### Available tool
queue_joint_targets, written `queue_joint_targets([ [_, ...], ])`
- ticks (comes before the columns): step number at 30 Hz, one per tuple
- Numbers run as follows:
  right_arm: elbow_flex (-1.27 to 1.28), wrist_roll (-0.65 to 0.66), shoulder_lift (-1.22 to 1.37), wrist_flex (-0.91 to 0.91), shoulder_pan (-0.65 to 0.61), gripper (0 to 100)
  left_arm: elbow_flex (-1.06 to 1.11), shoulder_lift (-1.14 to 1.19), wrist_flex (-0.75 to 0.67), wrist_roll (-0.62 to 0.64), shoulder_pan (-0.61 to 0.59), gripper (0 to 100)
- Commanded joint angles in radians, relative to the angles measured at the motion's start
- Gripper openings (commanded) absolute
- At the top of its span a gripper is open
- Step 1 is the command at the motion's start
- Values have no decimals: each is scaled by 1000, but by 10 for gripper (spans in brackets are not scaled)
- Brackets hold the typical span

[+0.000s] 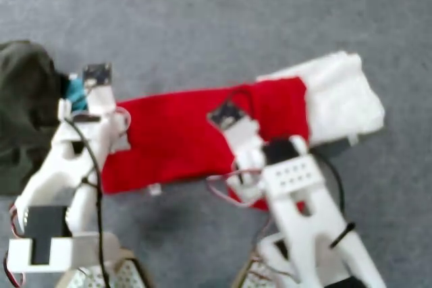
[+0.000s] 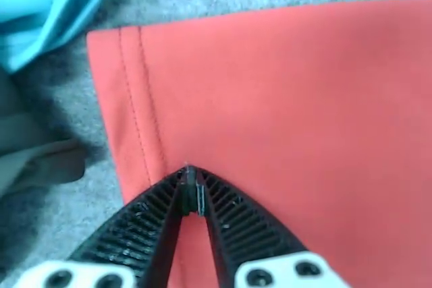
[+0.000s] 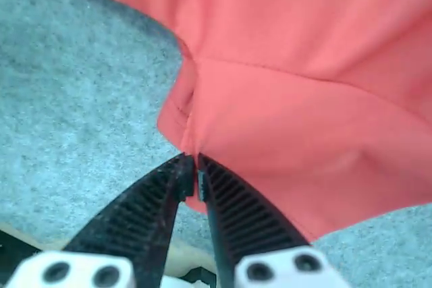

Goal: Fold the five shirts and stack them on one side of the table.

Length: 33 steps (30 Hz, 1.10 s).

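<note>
Grey fabric covers the counter from my edge to the far side. Nearest to me, the right gripper sits at the near edge of the red shirt. Its fingers pinch a bunched fold of the red cloth, which puckers right at the tips.

Over to the left, the left gripper is at the shirt's left end, just inside the stitched hem. Its fingers are pressed together with the tips against the flat red cloth, and I cannot tell whether any cloth is caught between them.

I see the red shirt lying as a long band across the middle of the counter, slanting from the left arm towards the far right. Its right end meets a white shirt, which lies as a thick folded pad toward the right side of the counter.

Beyond the left gripper, a light blue cloth shows just past the hem. Beside it, a dark green garment is heaped at the left edge of the counter.
</note>
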Motion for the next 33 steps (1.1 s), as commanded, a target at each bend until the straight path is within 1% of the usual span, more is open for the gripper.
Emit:
queue_joint_targets([
  [1,8,54,-16,2,-12,18,2,-5,-14,8,-7,29],
  [4,10,106,-16,2,-8,38,2,-5,-14,8,-7,29],
  [10,-27,115,-21,9,-6,205,-7,-5,-14,3,-8,29],
  [13,-96,115,-22,31,9,254,-10,-5,-8,2,-8,29],
  [17,-249,115,-16,37,129,254,-41,-5,60,0,-8,29],
  [19,-323,115,-15,26,187,229,-64,2,107,-3,-10,29],
  [21,-364,115,-10,-18,221,145,-85,5,143,-57,-35,29],
  [23,-384,126,21,-75,229,49,-102,5,155,-123,-71,29],
  [24,-390,149,45,-95,229,22,-110,5,152,-146,-91,29],
  [27,-417,169,137,-103,229,19,-147,6,130,-183,-143,29],
  [29,-443,169,191,-101,229,18,-176,6,107,-183,-173,29],
  [33,-483,169,257,-97,229,18,-255,5,109,-181,-239,29],
])
